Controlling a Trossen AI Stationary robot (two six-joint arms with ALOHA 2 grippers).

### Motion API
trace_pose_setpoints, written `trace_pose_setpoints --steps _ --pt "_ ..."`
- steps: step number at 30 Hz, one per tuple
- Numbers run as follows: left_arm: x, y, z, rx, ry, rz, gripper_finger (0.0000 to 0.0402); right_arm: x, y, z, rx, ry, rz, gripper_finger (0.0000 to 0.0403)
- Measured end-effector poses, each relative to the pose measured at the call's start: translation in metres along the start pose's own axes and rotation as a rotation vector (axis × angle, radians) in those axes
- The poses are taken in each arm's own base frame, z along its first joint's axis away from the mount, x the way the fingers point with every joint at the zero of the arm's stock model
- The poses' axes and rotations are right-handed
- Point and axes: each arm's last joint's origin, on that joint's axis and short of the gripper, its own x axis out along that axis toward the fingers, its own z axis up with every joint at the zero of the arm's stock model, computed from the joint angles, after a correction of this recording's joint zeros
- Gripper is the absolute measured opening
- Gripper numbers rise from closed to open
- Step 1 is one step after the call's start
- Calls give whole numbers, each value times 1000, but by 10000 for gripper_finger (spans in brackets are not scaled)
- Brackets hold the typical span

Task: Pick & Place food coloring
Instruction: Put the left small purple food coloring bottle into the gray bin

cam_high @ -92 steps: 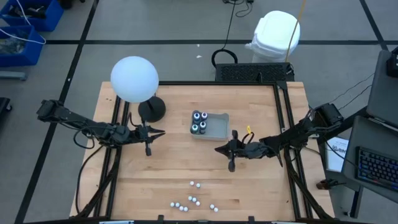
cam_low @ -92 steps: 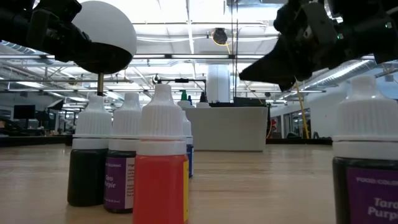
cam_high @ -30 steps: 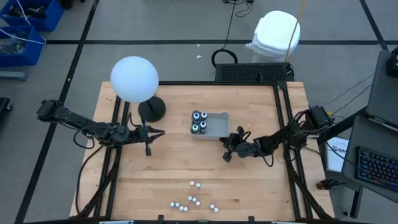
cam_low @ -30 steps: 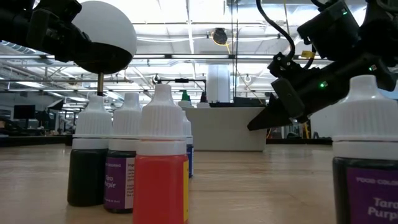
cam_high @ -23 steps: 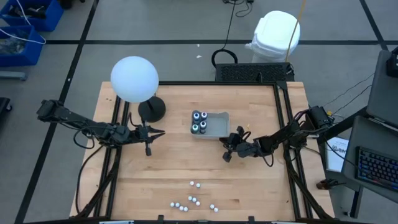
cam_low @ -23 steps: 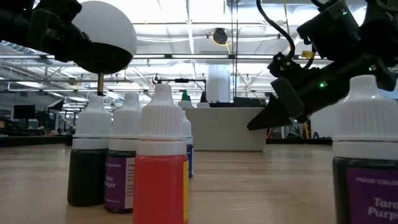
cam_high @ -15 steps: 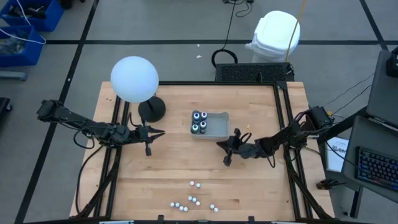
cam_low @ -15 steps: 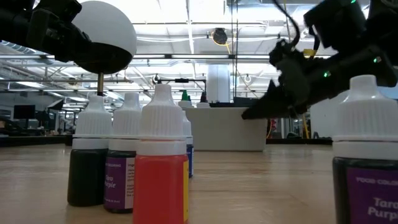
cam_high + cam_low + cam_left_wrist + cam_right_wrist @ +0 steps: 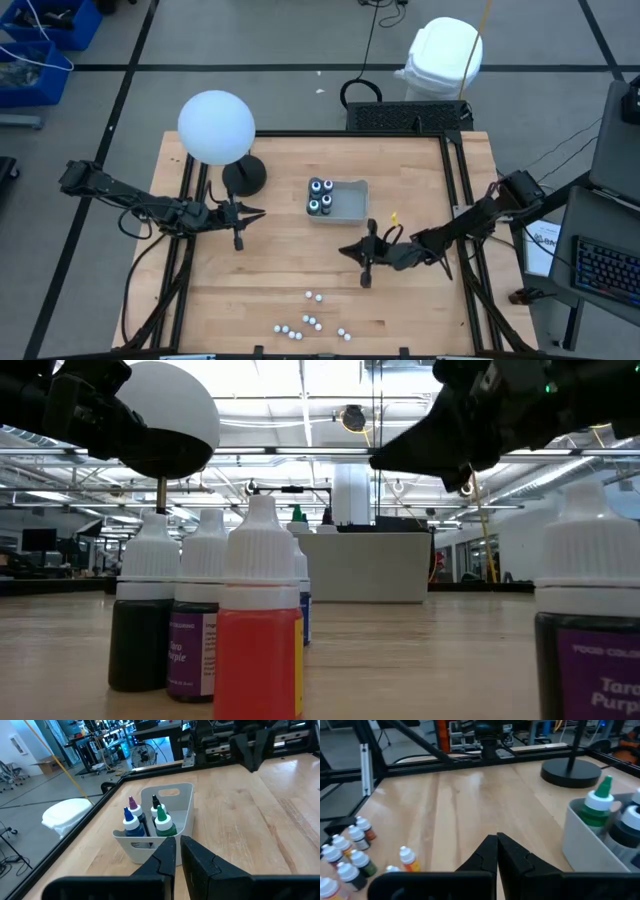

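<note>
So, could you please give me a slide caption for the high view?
Right tool shut above the wooden table, between grey tray and white-capped vials.

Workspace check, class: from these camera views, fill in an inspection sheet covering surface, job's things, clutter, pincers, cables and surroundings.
Surface: wooden table, black frame rails along its edges.
Job's things: four larger bottles upright in the grey tray; small white-capped vials loose near the table's front edge.
Clutter: lamp with white globe on a round black base, left of the tray.
Pincers: left pincer waits at the left, holding nothing; right pincer shut and empty, raised between tray and vials.
Cables: black cable loop on the floor behind the table.
Surroundings: white bin, blue crates, keyboard.
</note>
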Motion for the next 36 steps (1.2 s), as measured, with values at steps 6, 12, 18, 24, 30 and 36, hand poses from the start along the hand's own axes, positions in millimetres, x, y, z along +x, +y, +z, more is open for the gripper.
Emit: trace_pose_setpoints --steps 6,12,18,24,30,36 --pt "0 0 0 0 0 -1 35 -5 11 -1 -20 2 38 0" --pt "0 0 0 0 0 0 35 -16 26 -5 -69 5 99 0" --pt "0 0 0 -1 0 0 35 -27 26 -17 -91 -19 109 0" --pt "0 0 0 -6 0 0 35 -47 5 -35 -58 -117 137 0" --pt "0 0 0 -8 0 0 35 -71 -27 -49 -5 -161 126 0" --pt "0 0 0 -8 0 0 35 -91 -44 -47 -5 -187 124 0"
